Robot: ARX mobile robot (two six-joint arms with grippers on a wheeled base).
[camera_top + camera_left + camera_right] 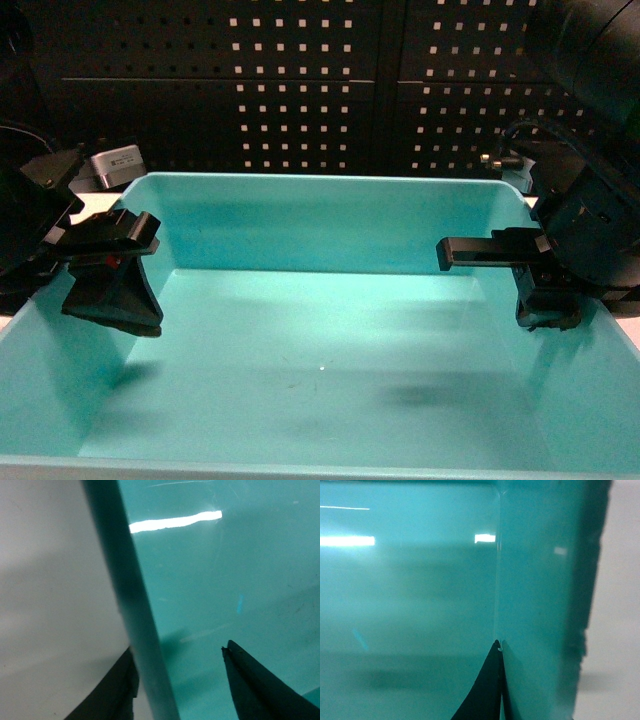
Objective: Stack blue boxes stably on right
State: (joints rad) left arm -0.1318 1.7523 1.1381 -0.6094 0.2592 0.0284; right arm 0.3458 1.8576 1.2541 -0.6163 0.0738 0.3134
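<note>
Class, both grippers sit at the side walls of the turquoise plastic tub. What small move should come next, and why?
Probably close the left gripper: its fingers straddle the turquoise plastic tub's left rim with a gap showing, so the wall looks ungripped. The right gripper sits at the opposite wall.

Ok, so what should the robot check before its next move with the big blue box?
1. Left gripper straddles the blue box wall: ok, one finger on each side in the left wrist view.
2. Left gripper squeezing that wall: not ok, the inner finger stands apart from it.
3. Right gripper at the opposite wall: ok.
4. Right gripper squeezing its wall: cannot tell, only one finger shows.
5. Nothing loose inside the box: ok, the floor looks bare.
</note>
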